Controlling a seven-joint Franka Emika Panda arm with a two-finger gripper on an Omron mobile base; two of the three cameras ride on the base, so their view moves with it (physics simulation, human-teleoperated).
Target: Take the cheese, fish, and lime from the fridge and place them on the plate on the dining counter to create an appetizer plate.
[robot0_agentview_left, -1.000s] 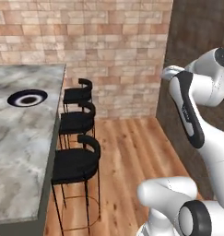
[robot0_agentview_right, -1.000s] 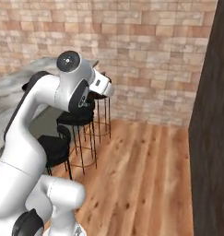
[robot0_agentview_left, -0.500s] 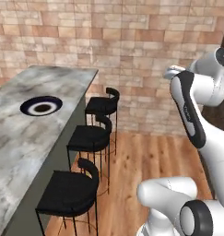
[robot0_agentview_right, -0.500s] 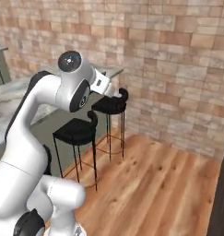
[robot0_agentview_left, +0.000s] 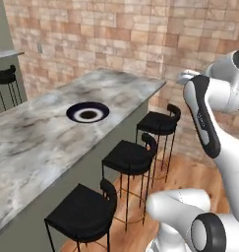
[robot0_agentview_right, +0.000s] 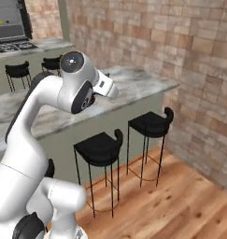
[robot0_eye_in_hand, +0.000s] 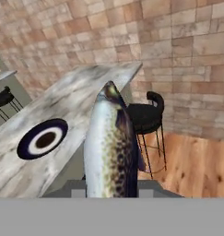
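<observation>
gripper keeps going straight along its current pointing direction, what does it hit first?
Probably the dining counter, near its far end, right of the plate. The fish held in the gripper would touch first; depth is unclear.

The arm (robot0_agentview_right: 49,121) rises from the base, bends at the elbow, and holds its wrist (robot0_agentview_left: 209,93) high. The gripper is closed on the fish (robot0_eye_in_hand: 111,147).

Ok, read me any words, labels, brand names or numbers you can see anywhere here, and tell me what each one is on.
None can be read.
The plate, the dining counter, the stools, the brick wall and the fish carry no text.
The black appliance at the back has a light panel, too small and blurred to show any characters.
</observation>
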